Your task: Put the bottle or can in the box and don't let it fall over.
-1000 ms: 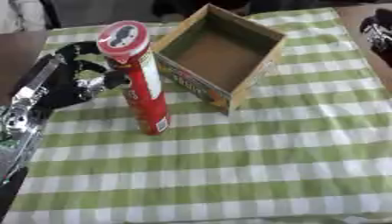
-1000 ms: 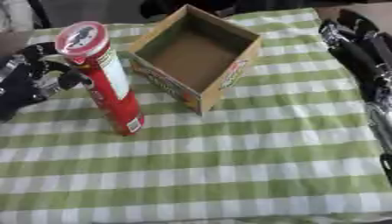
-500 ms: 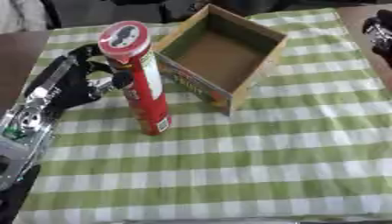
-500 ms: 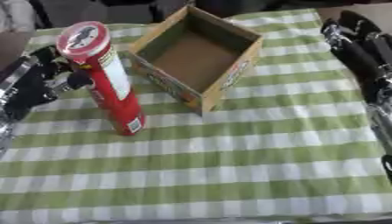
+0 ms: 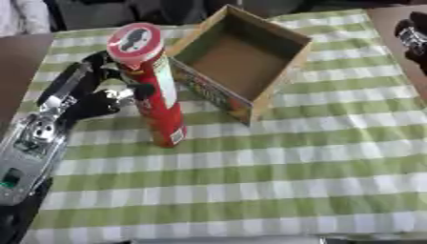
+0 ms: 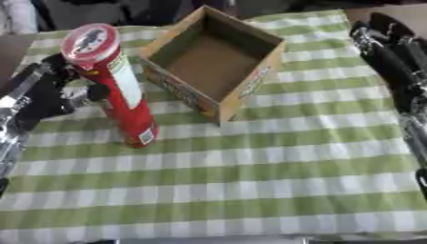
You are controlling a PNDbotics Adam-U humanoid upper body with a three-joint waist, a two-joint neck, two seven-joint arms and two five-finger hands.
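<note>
A tall red cylindrical can (image 5: pixel 157 90) stands upright on the checked cloth-covered table (image 5: pixel 275 176), beside an open cardboard box (image 5: pixel 242 59). The can is flanked by the left hand (image 5: pixel 96 90), fingers spread, nothing grasped.

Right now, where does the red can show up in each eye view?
Left eye view: the red can stands upright left of centre, beside the robot hand.
Right eye view: it stands nearer the left edge.
Shared landmark: the open cardboard box, just right of the can in both.
</note>
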